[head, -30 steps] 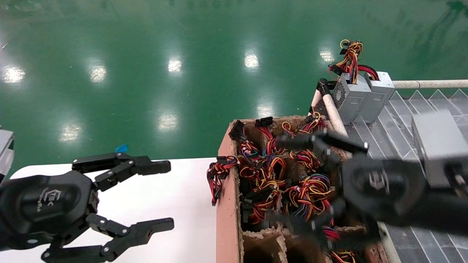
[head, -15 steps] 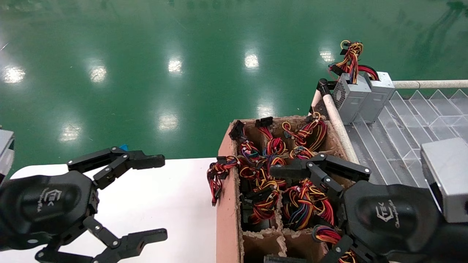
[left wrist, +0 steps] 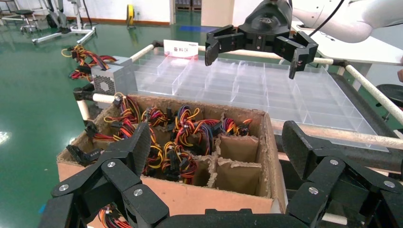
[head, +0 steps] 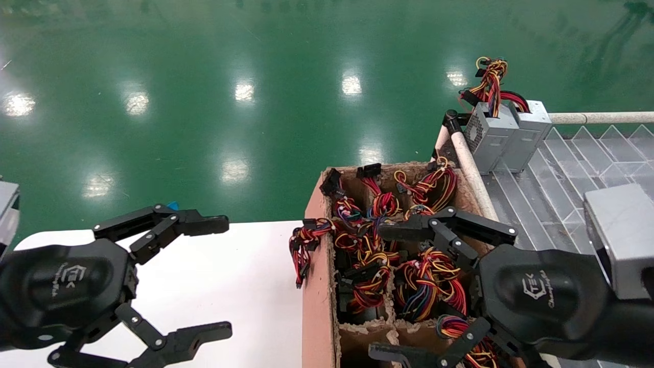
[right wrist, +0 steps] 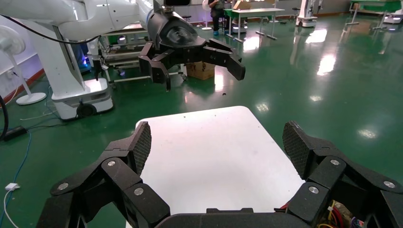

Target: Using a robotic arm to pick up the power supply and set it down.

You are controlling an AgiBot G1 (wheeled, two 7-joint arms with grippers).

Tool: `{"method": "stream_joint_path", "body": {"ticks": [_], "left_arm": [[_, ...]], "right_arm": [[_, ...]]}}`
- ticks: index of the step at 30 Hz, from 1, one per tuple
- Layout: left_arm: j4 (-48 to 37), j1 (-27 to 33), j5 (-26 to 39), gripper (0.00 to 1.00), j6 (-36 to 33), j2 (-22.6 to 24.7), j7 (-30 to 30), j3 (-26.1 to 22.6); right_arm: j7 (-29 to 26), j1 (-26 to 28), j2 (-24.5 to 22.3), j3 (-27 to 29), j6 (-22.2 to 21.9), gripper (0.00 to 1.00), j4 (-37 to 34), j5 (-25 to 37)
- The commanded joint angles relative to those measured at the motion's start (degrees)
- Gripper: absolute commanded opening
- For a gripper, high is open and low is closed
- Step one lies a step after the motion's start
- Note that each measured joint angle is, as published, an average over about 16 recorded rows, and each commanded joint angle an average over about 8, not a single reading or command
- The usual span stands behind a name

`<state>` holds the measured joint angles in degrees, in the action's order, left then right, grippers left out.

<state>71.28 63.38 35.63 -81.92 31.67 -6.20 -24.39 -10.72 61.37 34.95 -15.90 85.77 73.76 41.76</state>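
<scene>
Power supplies (head: 419, 286) sit upright in cardboard divider box (head: 314, 286), wire bundles up, so cables and case tops are reachable from above. Right gripper (head: 409, 291) hovers over box's near cells, fingers spread wide to straddle one unit; which unit is probably targeted, unclear under wires. Left gripper (head: 204, 278) parked beside box over white table (head: 245, 266), also spread, empty. Two grey units (head: 503, 135) beyond box on clear tray (head: 562, 174), likely the set-down spot.

Right end effector (head: 393, 291) at lower right of head view, black body level, linkage fingers (head: 409, 232) spread wide and pointing toward the robot's left, nothing between them. Left end effector (head: 222, 276) at lower left, fingers likewise spread wide, pointing toward the right arm, empty. Each wrist view shows the opposite end effector facing it, well apart.
</scene>
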Motion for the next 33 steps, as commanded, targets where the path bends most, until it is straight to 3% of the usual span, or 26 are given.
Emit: {"method": "stream_joint_path", "body": {"ticks": [1,33], "left_arm": [[0.0,0.0,0.0,1.00,0.0,0.0,0.0,0.0],[0.0,0.0,0.0,1.00,0.0,0.0,0.0,0.0]], "right_arm": [[0.0,0.1,0.0,-0.1,0.0,1.00,-0.1,0.0],[0.2,0.4,0.1,-0.3,-0.2,1.00,-0.5,0.2]]}}
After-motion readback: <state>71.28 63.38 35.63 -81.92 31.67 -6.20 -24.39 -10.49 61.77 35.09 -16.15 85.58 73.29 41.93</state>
